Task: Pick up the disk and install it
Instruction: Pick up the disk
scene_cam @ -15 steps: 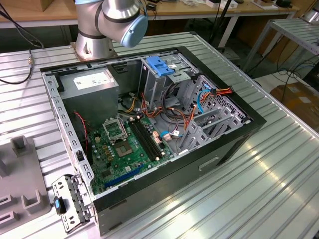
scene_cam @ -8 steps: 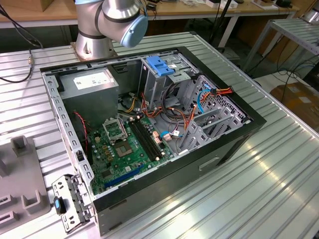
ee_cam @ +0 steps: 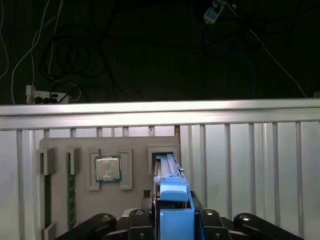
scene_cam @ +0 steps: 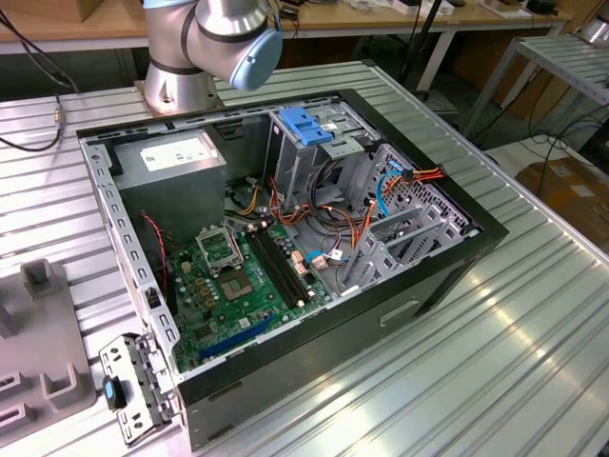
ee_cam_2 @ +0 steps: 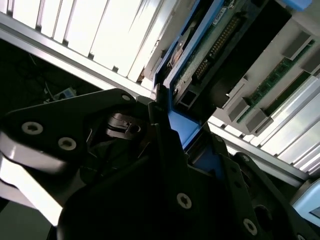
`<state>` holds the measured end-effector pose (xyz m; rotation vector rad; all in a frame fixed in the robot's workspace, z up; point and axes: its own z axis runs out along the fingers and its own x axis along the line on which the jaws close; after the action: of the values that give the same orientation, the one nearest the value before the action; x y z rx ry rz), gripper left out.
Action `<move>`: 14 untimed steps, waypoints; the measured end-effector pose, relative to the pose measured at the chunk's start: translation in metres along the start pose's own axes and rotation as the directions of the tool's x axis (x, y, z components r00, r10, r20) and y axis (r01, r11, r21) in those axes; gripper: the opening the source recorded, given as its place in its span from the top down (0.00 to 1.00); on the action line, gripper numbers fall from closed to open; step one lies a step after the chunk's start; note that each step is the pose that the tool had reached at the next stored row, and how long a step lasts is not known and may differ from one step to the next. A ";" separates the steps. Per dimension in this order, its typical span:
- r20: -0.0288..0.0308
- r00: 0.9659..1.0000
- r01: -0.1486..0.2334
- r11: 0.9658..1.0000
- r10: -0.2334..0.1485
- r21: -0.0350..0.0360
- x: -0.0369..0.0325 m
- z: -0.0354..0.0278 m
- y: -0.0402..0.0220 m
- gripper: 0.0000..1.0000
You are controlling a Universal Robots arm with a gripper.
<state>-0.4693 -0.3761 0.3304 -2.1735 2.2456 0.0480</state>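
The disk stands on edge, its blue side rail toward the camera in the first wrist view. Its far end reaches into a slot of the grey fixture tray. My gripper has black fingers pressed against both sides of the disk, shut on it. In the second wrist view the disk shows its green circuit board and connector, with a blue rail running down into the gripper. In the exterior view, the open computer case lies on the metal table.
Inside the case are a drive cage with a blue plastic top, a grey metal box with a white sticker, the motherboard and loose cables. The fixture tray holds a processor and memory sticks. The arm's base stands behind the case.
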 end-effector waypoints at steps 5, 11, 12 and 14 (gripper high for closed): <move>0.000 1.000 0.000 1.000 0.000 0.000 -0.0005 -0.0162 0.0002 0.63; 0.000 1.000 0.000 1.000 0.000 0.000 -0.0014 -0.0423 0.0005 0.63; 0.000 1.000 0.000 1.000 0.000 0.000 -0.0015 -0.0463 0.0005 0.63; 0.000 1.000 0.000 1.000 0.000 0.000 -0.0017 -0.0532 0.0006 0.63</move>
<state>-0.4693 -0.3761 0.3837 -2.1736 2.2456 0.0481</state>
